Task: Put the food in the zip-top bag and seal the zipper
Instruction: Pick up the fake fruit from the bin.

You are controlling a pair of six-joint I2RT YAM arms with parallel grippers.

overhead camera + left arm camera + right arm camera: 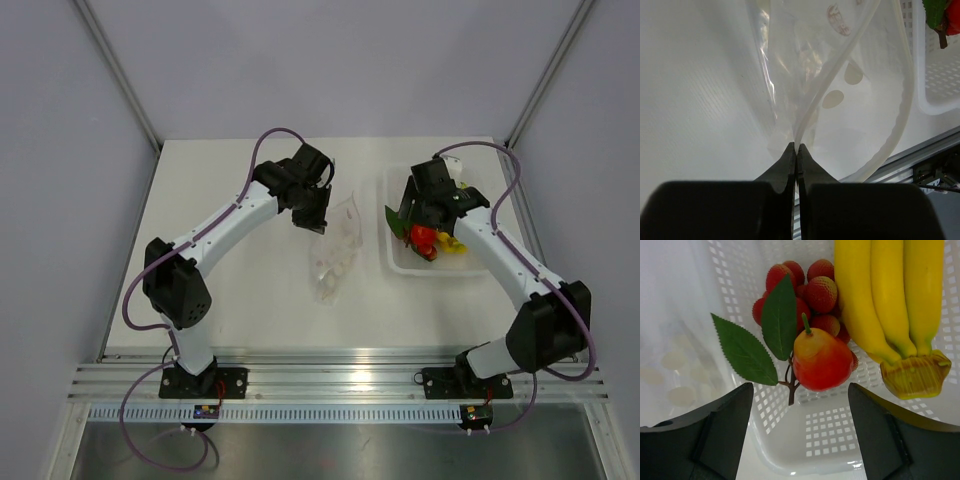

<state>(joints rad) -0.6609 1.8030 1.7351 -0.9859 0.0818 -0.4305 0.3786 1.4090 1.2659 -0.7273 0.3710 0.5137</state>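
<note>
The clear dotted zip-top bag (335, 248) hangs from my left gripper between the arms. My left gripper (318, 222) is shut on the bag's edge; in the left wrist view its tips (797, 146) pinch the zipper strip (840, 55), which curves up and away. The food lies in a white perforated basket (400, 262): yellow bananas (890, 305), a red bumpy fruit cluster (810, 290) with green leaves (777, 315), and a red-yellow pear-shaped fruit (822, 365). My right gripper (800, 390) hovers open over the basket's near end (418, 215), nothing between its fingers.
The basket's near wall (805, 460) lies just under my right fingers. In the left wrist view the basket's corner (940, 85) stands right of the bag, and the aluminium rail (920, 155) marks the table's near edge. Grey walls close in the table.
</note>
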